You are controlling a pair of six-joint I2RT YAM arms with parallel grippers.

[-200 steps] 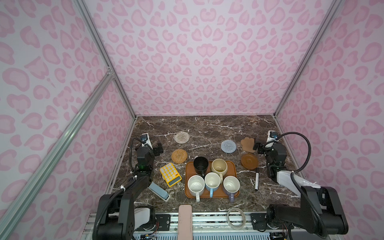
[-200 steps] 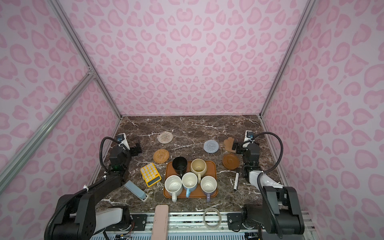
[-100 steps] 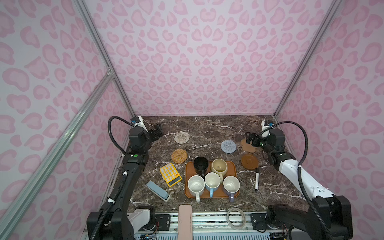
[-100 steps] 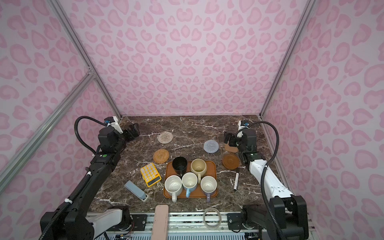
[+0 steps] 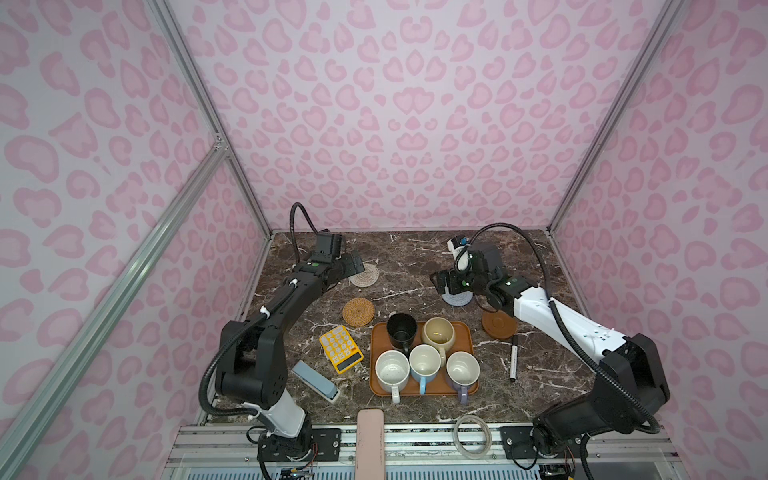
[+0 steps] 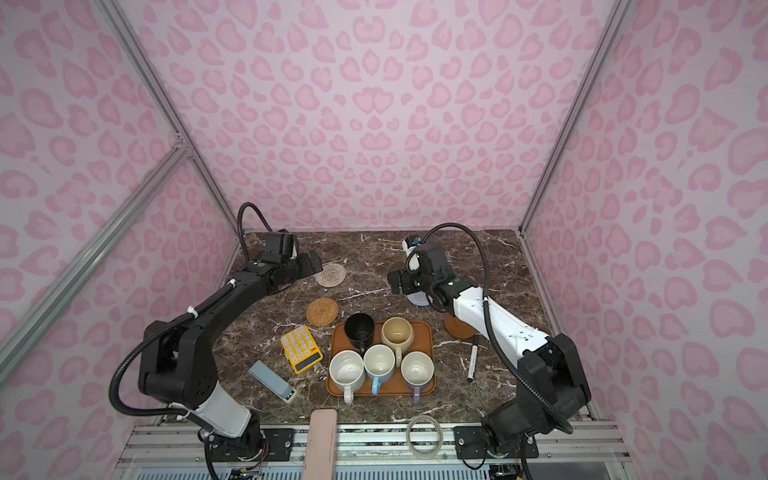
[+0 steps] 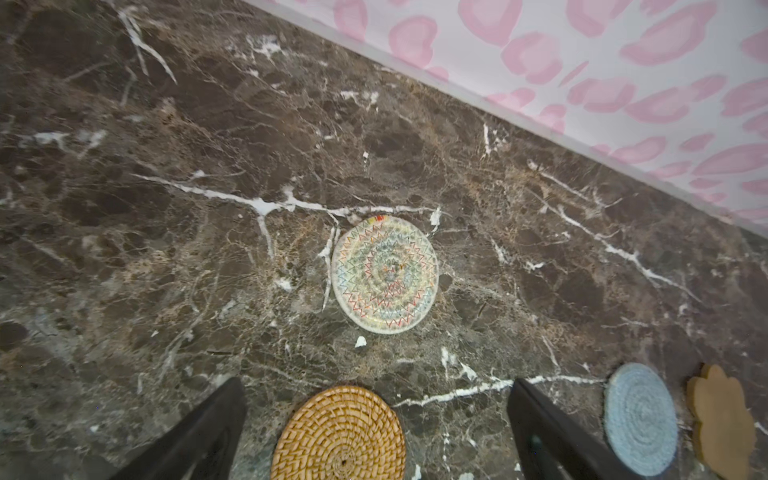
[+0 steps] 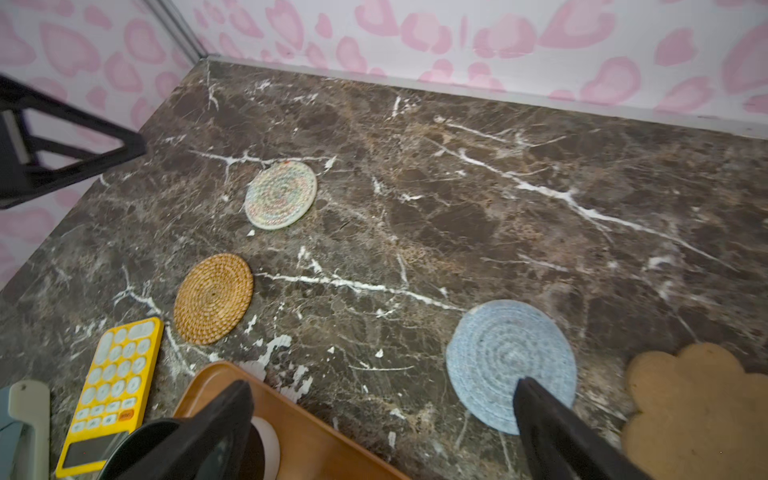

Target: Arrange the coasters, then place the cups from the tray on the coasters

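Five cups (image 5: pixel 424 358) stand on the near tray (image 5: pixel 467 332). Beyond it, the tan coaster (image 5: pixel 358 310) lies left and the dark-brown coaster (image 5: pixel 498 325) right. Farther, the right gripper (image 5: pixel 441 282) gapes empty by the light-blue coaster (image 5: pixel 457 298). The left gripper (image 5: pixel 353 262), wide and empty, hangs near the whitish coaster (image 5: pixel 365 275).

Both arms rise from their folded pose at the near edge and stretch toward the far side. The left gripper (image 5: pixel 354 263) now hangs beside the whitish coaster (image 5: pixel 365 275). The right gripper (image 5: pixel 441 282) now hangs over the light-blue coaster (image 5: pixel 457 299), partly hiding it.
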